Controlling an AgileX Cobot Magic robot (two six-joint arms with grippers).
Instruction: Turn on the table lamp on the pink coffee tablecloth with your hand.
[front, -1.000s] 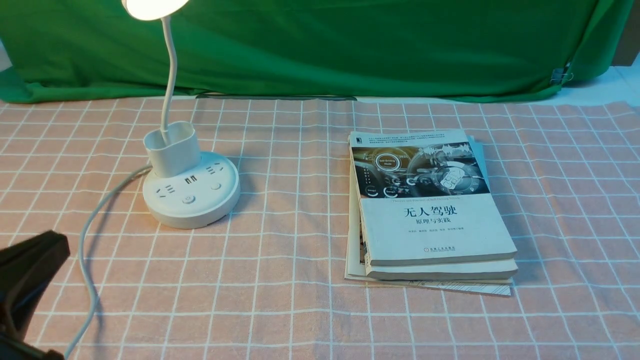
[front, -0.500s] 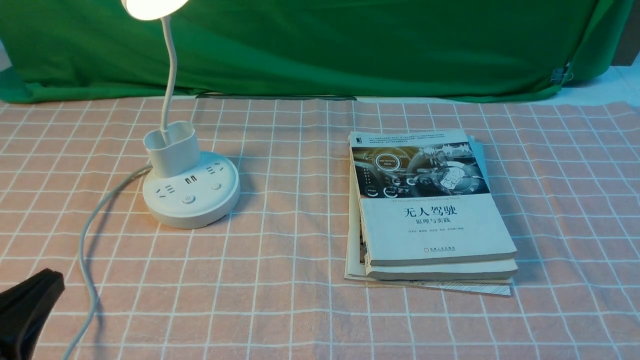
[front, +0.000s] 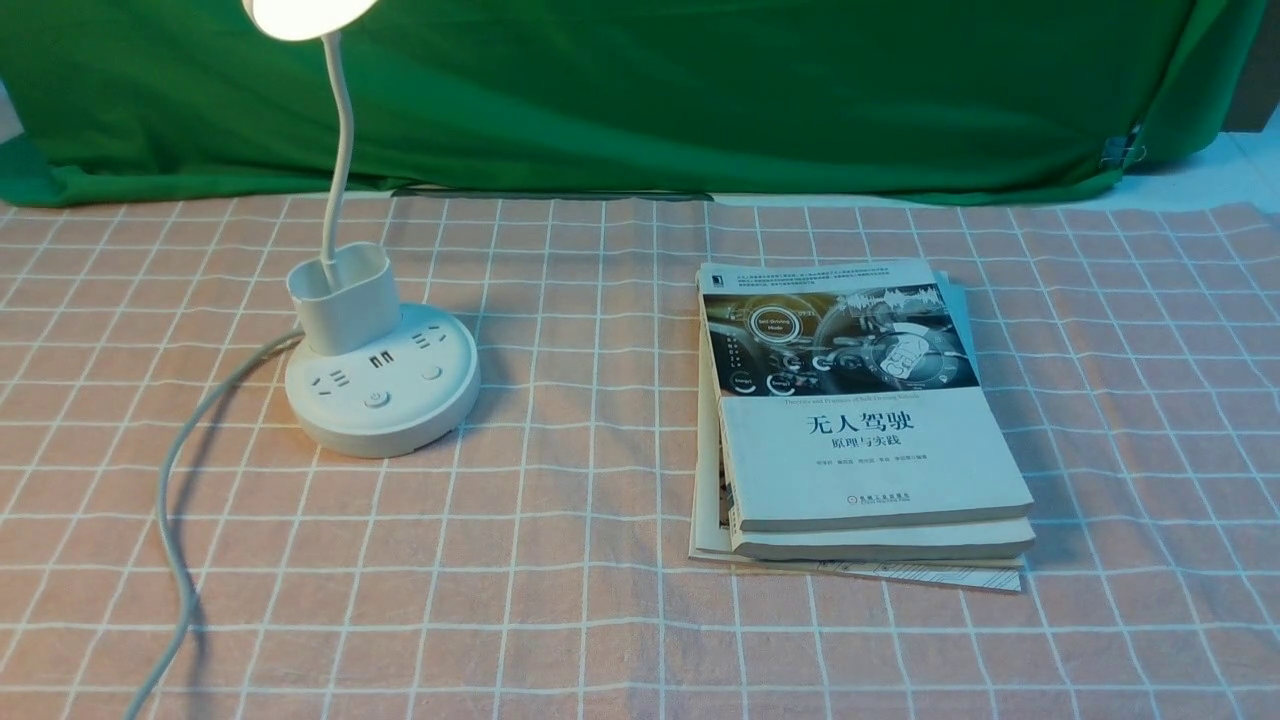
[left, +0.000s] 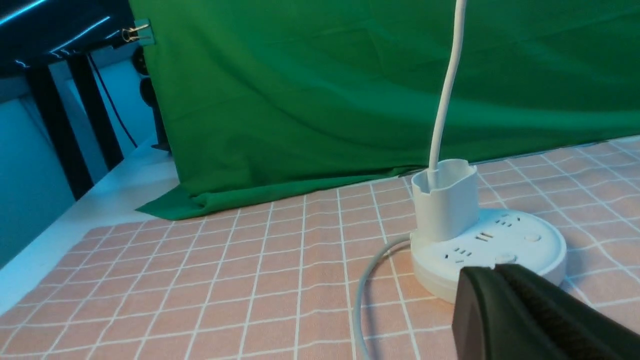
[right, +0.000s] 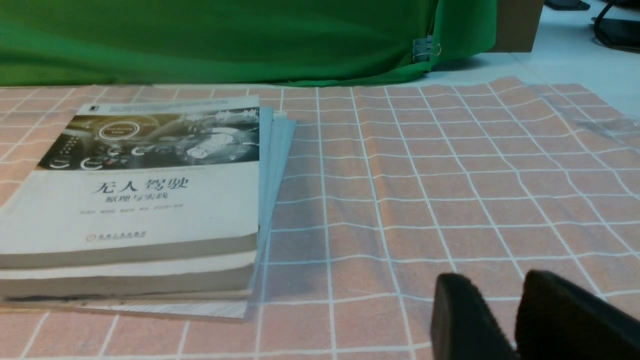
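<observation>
The white table lamp stands on the left of the pink coffee tablecloth (front: 580, 520), with its round base (front: 400, 410), oval cup (front: 343, 297) and thin neck (front: 342, 150). Its head (front: 300, 12) glows at the top edge. Neither hand shows in the front view. In the left wrist view my left gripper (left: 492, 268) is shut and empty, with its tips well short of the lamp base (left: 542, 250), apart from it. In the right wrist view my right gripper (right: 500, 290) hangs low over bare cloth, fingers slightly apart and empty.
A stack of books (front: 860, 420) lies right of centre, also in the right wrist view (right: 135, 200). The lamp's white cord (front: 172, 480) runs from the base to the front left edge. A green cloth (front: 700, 90) hangs along the back.
The left gripper has drawn back down and left, out of the front view. The lamp stays lit and nothing else has moved.
</observation>
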